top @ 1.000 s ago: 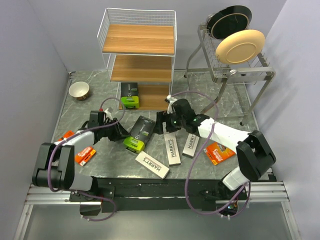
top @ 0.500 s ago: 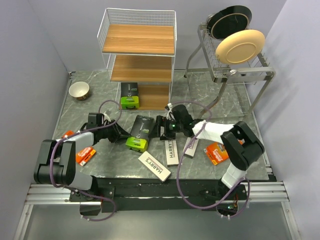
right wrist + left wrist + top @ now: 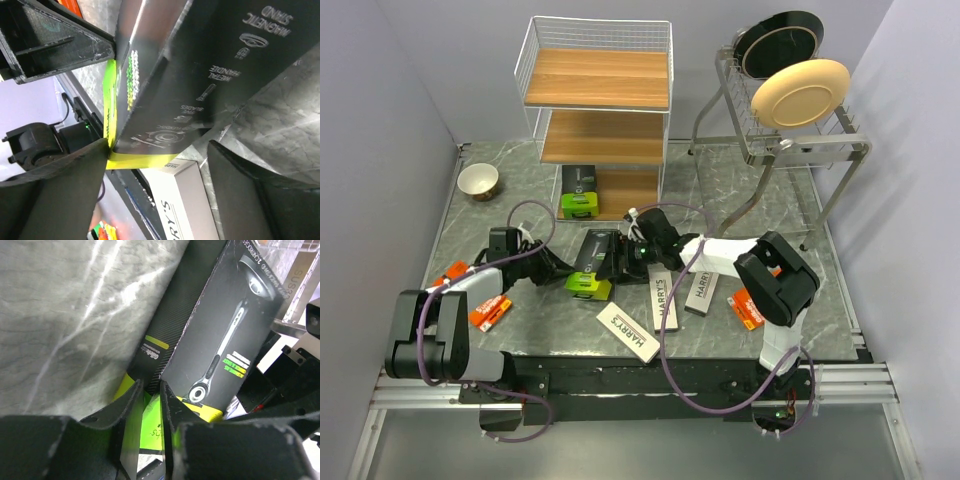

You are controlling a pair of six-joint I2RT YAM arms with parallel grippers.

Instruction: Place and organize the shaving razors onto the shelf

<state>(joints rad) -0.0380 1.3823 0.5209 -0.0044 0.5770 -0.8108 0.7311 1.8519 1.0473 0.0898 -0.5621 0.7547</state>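
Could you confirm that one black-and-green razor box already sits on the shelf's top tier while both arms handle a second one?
Not quite: the top external view shows that box on the bottom tier of the shelf, not the top. The rest holds.

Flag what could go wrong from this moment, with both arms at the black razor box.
1. The left gripper and right gripper crowd the same black box; their fingers could collide or pull against each other.
2. The left gripper's fingers flank only the lime-green corner, so a grip there may let the box twist out.
3. A white HARRY'S box lies right beside the right gripper and could get shoved.
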